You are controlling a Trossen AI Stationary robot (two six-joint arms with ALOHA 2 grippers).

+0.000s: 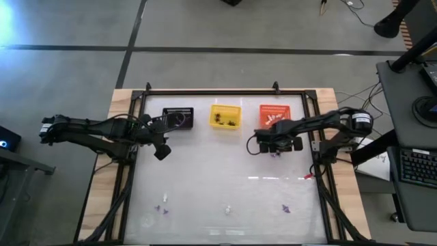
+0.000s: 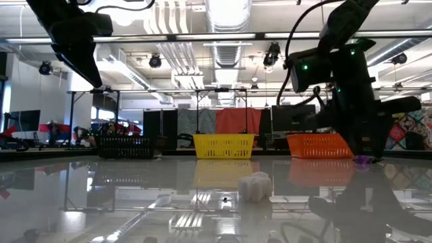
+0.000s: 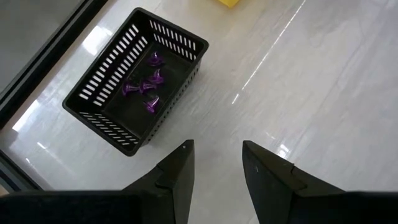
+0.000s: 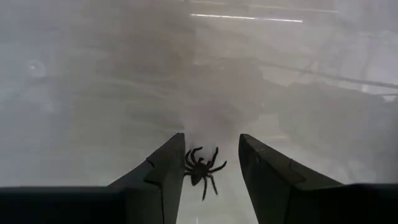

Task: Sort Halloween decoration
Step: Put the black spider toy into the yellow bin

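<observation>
A: Left side first. Where is the left tool [image 1: 162, 152]?

B: Above the counter [image 1: 205, 178], just in front of the black basket [image 1: 178, 118] at the back left. Its fingers [image 3: 177, 177] are spread with nothing between them. The wrist view looks down on the basket; several purple trinkets [image 3: 146, 87] lie in it.

A: Middle of the counter?

B: The yellow basket [image 1: 225, 116] stands at the back centre with a few dark pieces [image 1: 225, 122] inside; too small to tell what they are. Near the front edge lie loose trinkets: two small ones at front left [image 1: 162, 205], a white one [image 1: 228, 209] at front centre, a purple one [image 1: 285, 208] to its right. The low view shows the white one [image 2: 254, 186] sitting close to the camera.

A: Right side?

B: The orange basket [image 1: 278, 113] stands at the back right. The right tool [image 1: 276, 149] is low over the counter, just in front of that basket. Its fingers [image 4: 165, 171] are spread, and a black spider [image 4: 202, 167] lies on the counter between them; I can't tell whether either finger touches it. A small purple piece [image 2: 362, 160] lies on the counter beside that tool in the low view.

A: Baskets in line?

B: Yes, black, yellow, orange in one row along the back, apart from each other.
</observation>
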